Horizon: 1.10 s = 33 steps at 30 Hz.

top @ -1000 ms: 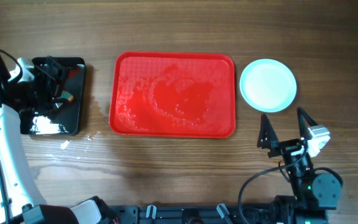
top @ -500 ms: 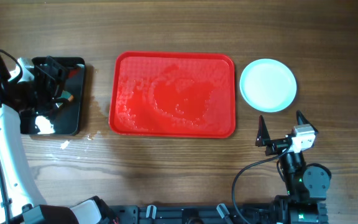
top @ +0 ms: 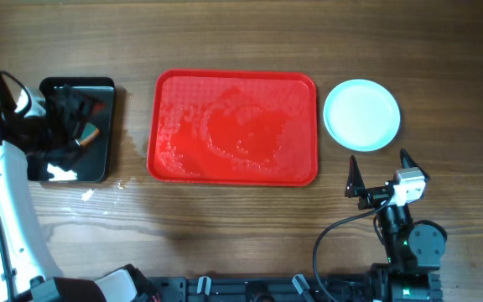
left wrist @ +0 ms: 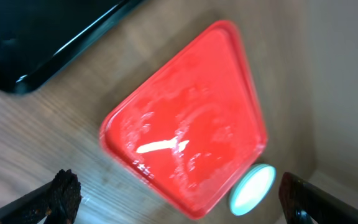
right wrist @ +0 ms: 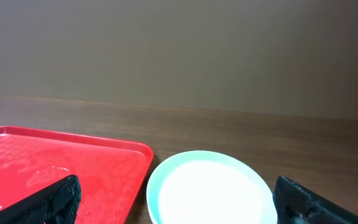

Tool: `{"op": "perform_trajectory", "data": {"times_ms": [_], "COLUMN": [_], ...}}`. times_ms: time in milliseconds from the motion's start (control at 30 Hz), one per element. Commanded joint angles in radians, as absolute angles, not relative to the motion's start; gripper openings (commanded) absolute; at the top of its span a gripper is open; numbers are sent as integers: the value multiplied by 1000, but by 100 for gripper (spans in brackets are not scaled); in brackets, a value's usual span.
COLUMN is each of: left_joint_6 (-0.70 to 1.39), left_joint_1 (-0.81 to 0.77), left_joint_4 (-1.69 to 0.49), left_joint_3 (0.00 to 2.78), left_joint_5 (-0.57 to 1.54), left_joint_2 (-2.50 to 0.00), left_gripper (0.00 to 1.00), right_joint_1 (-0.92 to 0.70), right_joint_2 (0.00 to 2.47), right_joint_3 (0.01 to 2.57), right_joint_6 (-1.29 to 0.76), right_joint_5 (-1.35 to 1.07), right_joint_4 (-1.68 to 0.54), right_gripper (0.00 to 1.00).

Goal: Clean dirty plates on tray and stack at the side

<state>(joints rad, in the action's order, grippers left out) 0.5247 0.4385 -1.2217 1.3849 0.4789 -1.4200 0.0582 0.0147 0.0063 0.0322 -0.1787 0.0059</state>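
On the brown wooden table, seen from above, the red tray (top: 235, 127) lies in the middle with a wet shine. The white plate (top: 361, 115) sits on the wood just right of it, and the black tray (top: 74, 130) lies to its left under the left gripper (top: 71, 126). The right gripper (top: 381, 170) is just below the plate, spread wide and holding nothing. The left wrist camera shows its two fingers (left wrist: 64, 194) far apart and empty, with the red tray between them and the plate beside its lower right edge. The right wrist camera, facing a plain grey-brown wall (right wrist: 179, 50), shows its fingers (right wrist: 50, 201) wide apart and empty too, with the plate just right of the tray.
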Motion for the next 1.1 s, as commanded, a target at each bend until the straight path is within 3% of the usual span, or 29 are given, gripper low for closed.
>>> {"op": "perform_trajectory", "data": {"times_ms": [0, 100, 233, 367, 567, 633, 800, 1067], "left_joint_6": [501, 501, 502, 502, 501, 495, 184, 96], "left_joint_1": [368, 253, 96, 82, 80, 52, 4, 6], "left_joint_4": [-1204, -1037, -590, -361, 4, 34, -64, -80], "left_joint_3": [1280, 1097, 679, 368, 83, 28, 6, 6], "left_joint_5": [363, 324, 324, 324, 309, 214, 171, 43], "left_joint_2": [-1316, -1173, -840, -542, -305, -252, -147, -9], "left_gripper": [100, 100, 100, 100, 100, 100, 100, 100], "right_joint_1": [66, 66, 66, 66, 66, 66, 66, 66], "right_joint_2": [4, 4, 4, 4, 4, 4, 4, 4], "right_joint_3": [5, 5, 5, 5, 5, 5, 5, 5], "right_joint_6": [52, 52, 52, 52, 52, 52, 52, 52], "right_joint_5": [-165, -165, -165, -165, -165, -165, -165, -165], "right_joint_4": [10, 10, 10, 10, 10, 10, 10, 10], "right_gripper": [100, 100, 100, 100, 100, 100, 100, 100]}}
